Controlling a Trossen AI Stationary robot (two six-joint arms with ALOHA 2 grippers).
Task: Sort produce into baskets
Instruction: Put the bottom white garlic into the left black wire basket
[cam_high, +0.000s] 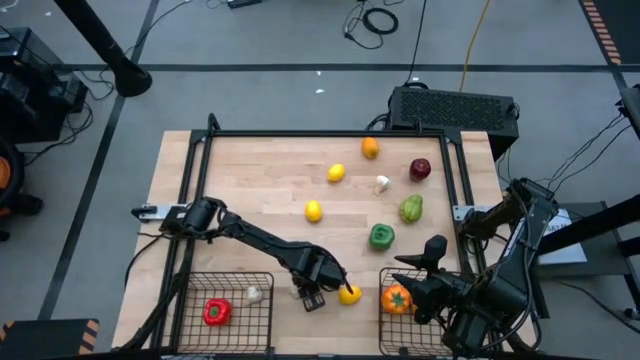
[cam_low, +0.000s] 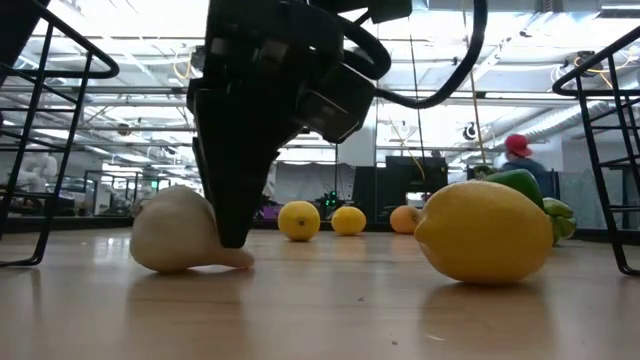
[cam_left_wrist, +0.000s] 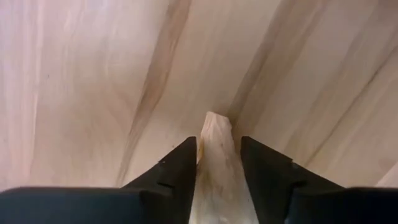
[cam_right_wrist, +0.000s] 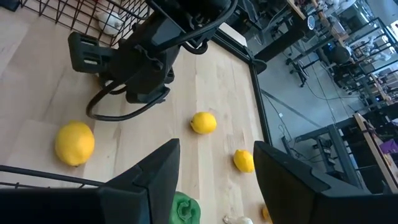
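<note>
Garlic bulb (cam_left_wrist: 216, 163) on the worktop (cam_high: 260, 190) between the two baskets, just beside a lemon (cam_high: 349, 294). I've got the left claw (cam_left_wrist: 217, 171) pinched on it. Right claw (cam_right_wrist: 216, 169) half open, empty, above right basket (cam_high: 400, 325).

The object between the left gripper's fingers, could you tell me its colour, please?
Off-white; the garlic bulb shows best in the left wrist view.

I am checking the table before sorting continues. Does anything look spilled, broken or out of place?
Nothing looks spilled or damaged. The loose toy produce lies scattered on the wooden table, as expected mid-sort. The left tool is down on a white garlic bulb beside a yellow lemon. Both black wire-mesh baskets sit squarely at the table's edge.
</note>
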